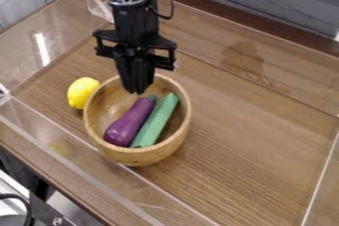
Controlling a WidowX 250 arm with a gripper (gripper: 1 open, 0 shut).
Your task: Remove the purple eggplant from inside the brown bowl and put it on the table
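Observation:
The purple eggplant [130,121] lies slanted inside the brown bowl [173,145], its fat end toward the front left. My gripper [137,90] hangs pointing straight down just above the bowl's far rim, over the eggplant's upper tip and clear of it. Its dark fingers stand close together with nothing between them. The view does not settle whether a gap remains. The table [252,111] spreads out to the right of the bowl.
A flat green block [161,119] lies in the bowl beside the eggplant, on its right. A yellow lemon [83,92] rests on the table against the bowl's left side. Clear acrylic walls [54,166] line the table's edges.

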